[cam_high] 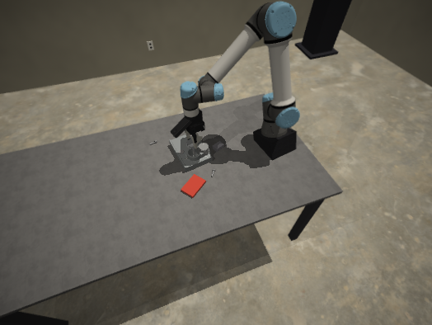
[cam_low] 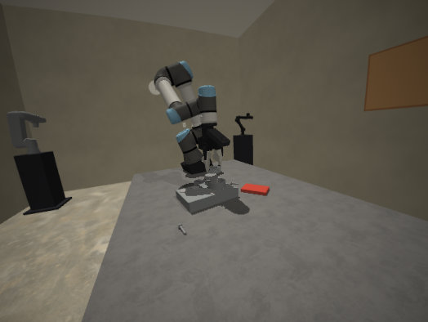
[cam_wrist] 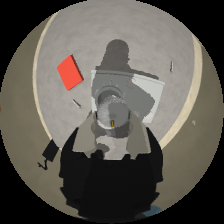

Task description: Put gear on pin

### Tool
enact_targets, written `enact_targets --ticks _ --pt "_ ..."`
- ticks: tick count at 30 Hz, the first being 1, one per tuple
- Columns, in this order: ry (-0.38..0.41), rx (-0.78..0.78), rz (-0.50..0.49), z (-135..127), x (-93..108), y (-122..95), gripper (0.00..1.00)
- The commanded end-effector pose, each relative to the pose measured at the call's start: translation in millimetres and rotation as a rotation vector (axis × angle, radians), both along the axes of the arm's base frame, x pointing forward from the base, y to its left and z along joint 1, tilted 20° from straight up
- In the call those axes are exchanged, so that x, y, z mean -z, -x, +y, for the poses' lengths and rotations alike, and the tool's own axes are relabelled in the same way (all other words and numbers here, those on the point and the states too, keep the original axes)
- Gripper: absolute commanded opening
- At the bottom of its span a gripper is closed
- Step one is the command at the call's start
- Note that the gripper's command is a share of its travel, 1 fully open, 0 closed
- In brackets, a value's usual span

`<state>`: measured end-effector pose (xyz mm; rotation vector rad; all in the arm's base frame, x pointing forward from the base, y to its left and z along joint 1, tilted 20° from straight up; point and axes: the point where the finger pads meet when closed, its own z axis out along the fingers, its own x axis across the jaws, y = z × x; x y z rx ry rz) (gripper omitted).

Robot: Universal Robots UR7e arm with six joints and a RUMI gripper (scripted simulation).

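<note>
Gear (cam_wrist: pixel 113 118) sits clamped in the end effector (cam_wrist: pixel 112 131) at the centre of the wrist frame, its yellow arrow facing the camera, above the grey fixture block (cam_wrist: pixel 145 92). It looks like a rigid metal part, small and probably light, with toothed edges that give the jaws purchase but could slip if tilted. Holding it across opposite rims, as now, seems best. Whether it touches the pin cannot be told.

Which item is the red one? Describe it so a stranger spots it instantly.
Start at the grey table and find the pale fixture plate below the gripper. Just beside it, towards the table's front edge, lies a flat red block, the only brightly coloured thing there.
</note>
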<state>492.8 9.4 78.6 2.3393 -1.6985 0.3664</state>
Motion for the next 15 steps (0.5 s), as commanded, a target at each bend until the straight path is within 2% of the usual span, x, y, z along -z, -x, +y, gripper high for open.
enact_targets --ticks 1,15 --pt "0.003 0.002 -0.003 11.3 2.8 2.7 0.0" --pt "0.004 -0.01 0.001 11.4 2.8 2.7 0.0"
